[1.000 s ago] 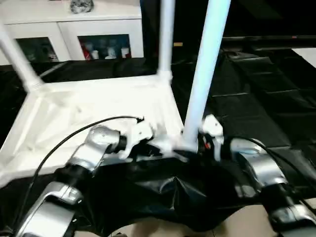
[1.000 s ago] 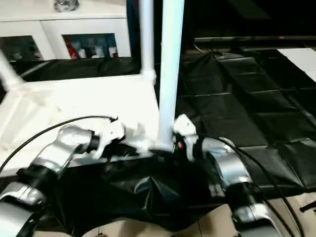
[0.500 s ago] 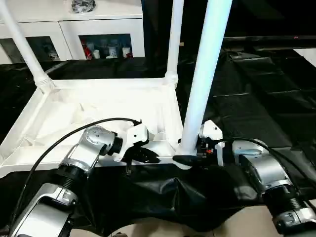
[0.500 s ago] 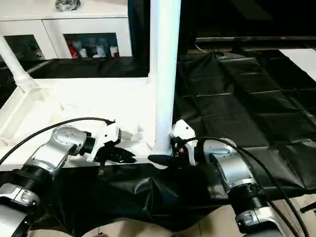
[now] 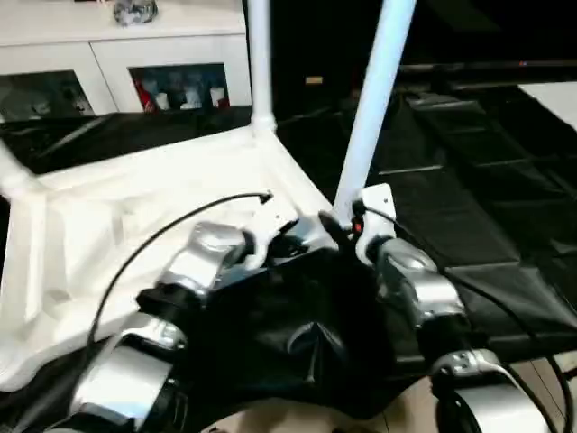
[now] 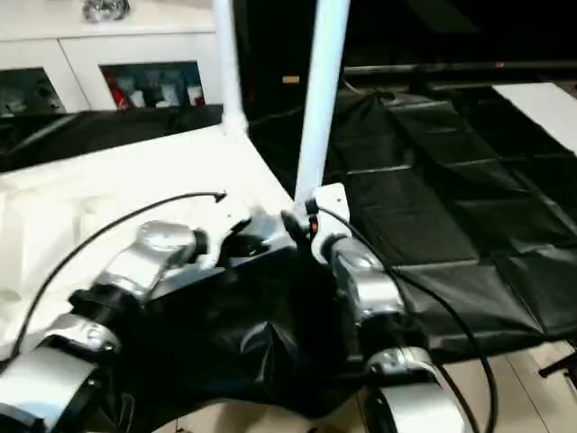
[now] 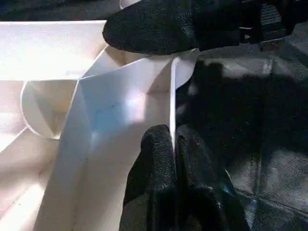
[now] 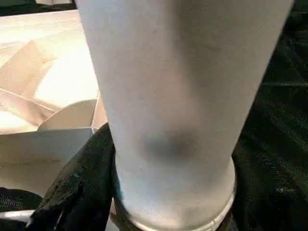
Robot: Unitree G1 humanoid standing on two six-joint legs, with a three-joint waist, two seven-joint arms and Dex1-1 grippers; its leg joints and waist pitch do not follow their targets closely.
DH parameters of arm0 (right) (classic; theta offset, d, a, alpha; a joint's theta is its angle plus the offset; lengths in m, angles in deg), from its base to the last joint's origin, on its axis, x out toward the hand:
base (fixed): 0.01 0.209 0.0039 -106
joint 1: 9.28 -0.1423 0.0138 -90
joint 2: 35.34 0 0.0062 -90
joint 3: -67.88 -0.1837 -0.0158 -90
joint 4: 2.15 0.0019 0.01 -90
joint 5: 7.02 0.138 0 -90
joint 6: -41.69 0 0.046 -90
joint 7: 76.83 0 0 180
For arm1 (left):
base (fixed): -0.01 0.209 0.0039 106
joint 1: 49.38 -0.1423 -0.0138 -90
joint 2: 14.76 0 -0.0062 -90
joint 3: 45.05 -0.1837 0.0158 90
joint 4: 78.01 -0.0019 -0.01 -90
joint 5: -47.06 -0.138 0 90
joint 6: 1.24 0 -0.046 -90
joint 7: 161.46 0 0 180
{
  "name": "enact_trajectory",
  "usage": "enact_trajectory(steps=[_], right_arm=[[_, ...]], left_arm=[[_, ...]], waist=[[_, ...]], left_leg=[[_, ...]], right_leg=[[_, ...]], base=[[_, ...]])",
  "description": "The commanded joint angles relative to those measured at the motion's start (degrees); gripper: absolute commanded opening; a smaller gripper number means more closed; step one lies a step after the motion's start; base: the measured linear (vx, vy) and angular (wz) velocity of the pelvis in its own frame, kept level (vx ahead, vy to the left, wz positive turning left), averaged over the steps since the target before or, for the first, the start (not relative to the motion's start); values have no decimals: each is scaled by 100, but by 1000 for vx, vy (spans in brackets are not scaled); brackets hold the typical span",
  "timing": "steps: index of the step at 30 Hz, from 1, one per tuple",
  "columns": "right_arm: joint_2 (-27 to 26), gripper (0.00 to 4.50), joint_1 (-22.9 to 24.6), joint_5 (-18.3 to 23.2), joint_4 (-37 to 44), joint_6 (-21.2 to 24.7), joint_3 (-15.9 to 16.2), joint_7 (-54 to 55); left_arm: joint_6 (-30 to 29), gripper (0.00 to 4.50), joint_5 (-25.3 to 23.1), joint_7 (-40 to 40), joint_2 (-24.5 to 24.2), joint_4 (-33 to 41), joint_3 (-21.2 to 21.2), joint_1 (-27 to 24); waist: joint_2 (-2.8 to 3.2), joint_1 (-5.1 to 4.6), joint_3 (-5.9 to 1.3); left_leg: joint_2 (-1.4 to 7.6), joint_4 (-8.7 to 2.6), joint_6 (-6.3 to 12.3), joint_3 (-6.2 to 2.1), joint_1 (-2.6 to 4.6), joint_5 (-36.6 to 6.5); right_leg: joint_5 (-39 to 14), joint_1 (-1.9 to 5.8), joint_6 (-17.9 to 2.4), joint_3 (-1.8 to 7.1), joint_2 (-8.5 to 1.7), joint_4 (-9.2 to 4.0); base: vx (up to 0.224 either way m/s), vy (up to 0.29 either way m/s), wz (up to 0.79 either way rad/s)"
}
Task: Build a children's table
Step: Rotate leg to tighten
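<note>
The white tabletop [image 5: 135,207] lies upside down on black sheeting, ribbed side up. Three white tube legs stand in its corner sockets: the near right leg [image 5: 371,108], the far leg [image 5: 259,63] and the left leg [image 5: 11,176]. My left gripper [image 7: 172,144] is shut on the thin rim wall beside the near right corner. My right gripper [image 5: 347,225] is shut around the base of the near right leg [image 8: 168,96], with a black finger [image 8: 79,192] on each side just above the socket. The two grippers almost touch.
Crinkled black sheeting [image 5: 469,207] covers the ground to the right and bunches up under my forearms. A white glass-door cabinet [image 5: 135,72] stands at the back left. A black cable [image 5: 153,244] loops over my left forearm. Pale floor [image 5: 297,419] shows at the front.
The tabletop has swung round, its held corner moving away from me and its left side coming nearer. Both grippers kept their hold and went with it. The camera shifted too.
</note>
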Motion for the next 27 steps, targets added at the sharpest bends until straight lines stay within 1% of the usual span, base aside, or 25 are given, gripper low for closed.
enact_trajectory(steps=[1,2,4,5,7,8,10,12,13,15,16,17,18,19,21,22,23,25,26,27], right_arm=[[-360,328,75,142,-196,153,296,-462],[-364,342,81,160,-168,166,298,-509],[-379,350,74,177,-135,144,290,-674],[-316,361,83,93,-95,69,407,-872],[-217,385,124,18,-9,-16,568,-1104],[-130,385,172,20,84,-49,660,-1334],[-91,385,193,19,126,-62,696,-1430],[148,385,327,26,386,-118,895,-1989],[148,385,327,26,386,-118,895,-1989],[533,385,525,59,786,-160,1106,-2770],[681,385,589,86,926,-147,1160,-3039],[681,385,589,86,926,-147,1160,-3039],[783,385,630,106,1019,-133,1191,-3219],[903,385,679,143,1128,-85,1212,-3434],[1064,385,738,198,1269,1,1254,-3704],[1252,385,803,272,1432,134,1299,-4013],[1478,385,880,365,1620,304,1351,-4377],[1544,385,903,395,1676,355,1362,-4481],[1597,362,925,433,1720,396,1362,-4569],[1641,354,945,492,1771,482,1361,-4664]], left_arm=[[290,0,183,-102,292,131,64,109],[298,0,188,-65,288,154,55,91],[303,0,191,57,256,216,29,29],[402,0,202,201,185,251,-21,-30],[465,0,225,383,98,317,-81,-106],[564,0,238,524,40,362,-117,-159],[573,0,246,578,19,383,-125,-179],[680,0,297,917,-113,516,-179,-292],[680,0,297,917,-113,516,-179,-292],[760,0,352,1389,-336,693,-250,-426],[796,0,355,1533,-423,731,-276,-460],[796,0,355,1533,-423,731,-276,-460],[815,0,353,1623,-484,750,-292,-480],[829,0,353,1707,-549,758,-294,-498],[843,0,375,1853,-634,779,-300,-521],[839,0,374,1999,-734,798,-314,-538],[833,0,356,2201,-883,818,-349,-561],[826,0,336,2273,-934,833,-360,-574],[797,0,348,2365,-975,862,-365,-593],[733,0,382,2487,-1016,924,-374,-622]], waist=[[-39,16,-370],[-46,14,-369],[-45,17,-358],[-55,13,-351],[-59,9,-357],[-58,4,-356],[-64,1,-358],[-63,11,-346],[-64,16,-347],[-72,20,-343],[-71,30,-338],[-68,39,-339],[-66,43,-339],[-79,52,-335],[-79,82,-336],[-82,96,-330],[-74,124,-335],[-81,160,-341],[-82,158,-340],[-88,167,-341]], left_leg=[[144,-357,456,-27,-33,-660],[135,-351,467,-23,-35,-697],[138,-358,467,-26,-29,-828],[143,-367,450,-33,-33,-891],[144,-365,450,-37,-43,-873],[146,-366,457,-38,-45,-863],[149,-361,494,-34,-50,-827],[161,-367,514,-32,-36,-876],[161,-366,523,-29,-37,-915],[163,-365,522,-26,-28,-964],[169,-374,524,-37,-35,-968],[177,-372,573,-27,-40,-939],[175,-372,557,-28,-34,-954],[169,-370,545,-29,-33,-969],[177,-370,531,-30,-29,-974],[175,-369,544,-24,-26,-975],[194,-374,561,-25,-29,-957],[203,-368,555,-22,-21,-911],[198,-369,547,-21,-33,-905],[191,-369,520,-20,-25,-910]], right_leg=[[-1202,358,-1146,345,-363,-398],[-1226,360,-1143,345,-361,-407],[-1434,361,-1110,340,-371,-429],[-1590,358,-1058,337,-372,-448],[-1567,367,-1042,341,-376,-437],[-1544,367,-1047,341,-372,-432],[-1478,368,-1066,347,-375,-426],[-1519,355,-1087,346,-370,-433],[-1582,356,-1059,349,-373,-436],[-1676,348,-1039,349,-371,-451],[-1686,357,-1025,349,-374,-445],[-1601,344,-1029,355,-363,-435],[-1628,344,-1029,351,-364,-436],[-1726,346,-1016,346,-366,-446],[-1815,347,-985,347,-370,-449],[-1831,349,-965,346,-359,-457],[-1785,342,-955,347,-357,-444],[-1691,331,-974,353,-364,-425],[-1695,334,-986,351,-368,-426],[-1735,332,-987,348,-370,-436]], base=[[0,0,0],[0,0,0],[0,0,0],[0,0,0],[0,0,0],[0,0,0],[0,0,0],[0,0,0],[0,0,0],[0,0,0],[0,0,0],[0,0,0],[0,0,0],[0,0,0],[0,0,0],[0,0,0],[0,0,0],[0,0,0],[0,0,0],[0,0,0]])
